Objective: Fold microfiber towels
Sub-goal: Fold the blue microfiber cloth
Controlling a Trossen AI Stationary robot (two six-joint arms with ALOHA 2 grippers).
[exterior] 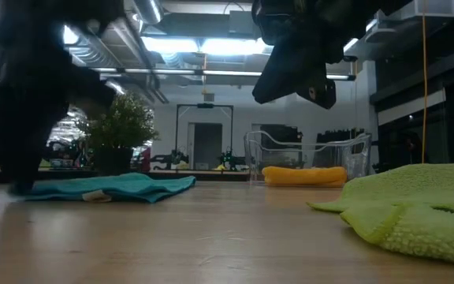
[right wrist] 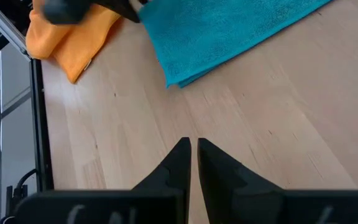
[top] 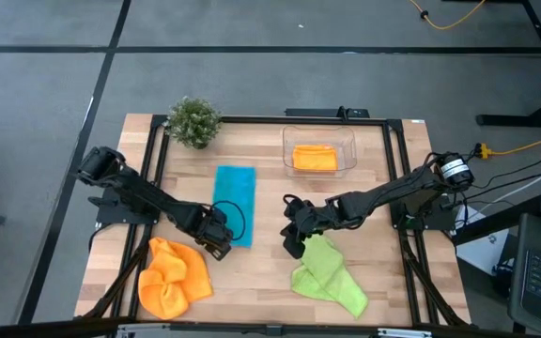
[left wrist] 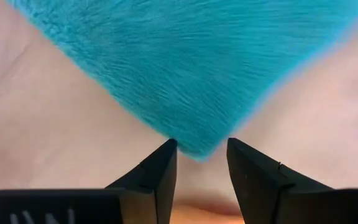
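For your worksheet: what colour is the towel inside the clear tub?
Orange; the towel in the tub shows best from the high view.

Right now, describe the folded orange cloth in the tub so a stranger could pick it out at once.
Start at the far edge of the wooden table, right of the small green potted plant. There stands a clear plastic tub; the folded orange microfiber towel lies inside it. The other orange towel lies crumpled on bare wood at the near left corner.

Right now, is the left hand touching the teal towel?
Cannot tell: the left wrist view shows the teal towel's corner between the left hand's open fingers, contact unclear.
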